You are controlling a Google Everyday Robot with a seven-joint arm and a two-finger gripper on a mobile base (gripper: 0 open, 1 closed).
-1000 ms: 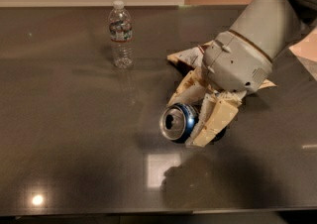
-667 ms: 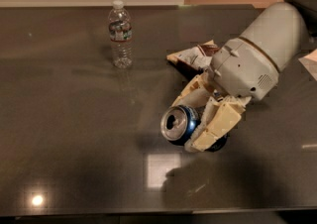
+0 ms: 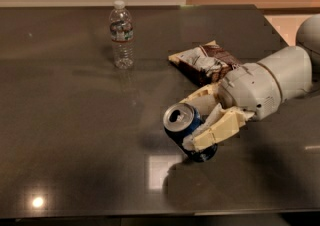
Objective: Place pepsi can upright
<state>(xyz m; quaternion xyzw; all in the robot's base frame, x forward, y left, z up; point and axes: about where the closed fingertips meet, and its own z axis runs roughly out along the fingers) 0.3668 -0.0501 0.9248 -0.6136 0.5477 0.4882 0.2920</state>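
The pepsi can [image 3: 181,125] is dark blue with a silver top. It tilts toward the upper left, with its open top facing up and left and its base at the dark table [image 3: 75,135]. My gripper [image 3: 199,122] comes in from the right and is shut on the can, one cream finger behind it and one in front. The arm's grey wrist [image 3: 260,87] lies to the right of the can.
A clear plastic water bottle [image 3: 121,35] with a white cap stands upright at the back left. A crumpled brown and white snack bag [image 3: 205,62] lies just behind the gripper. The table's front edge runs along the bottom.
The arm has swung to the right and turned, uncovering the snack bag. The can has tipped up from lying on its side to a steep tilt, still in the gripper.
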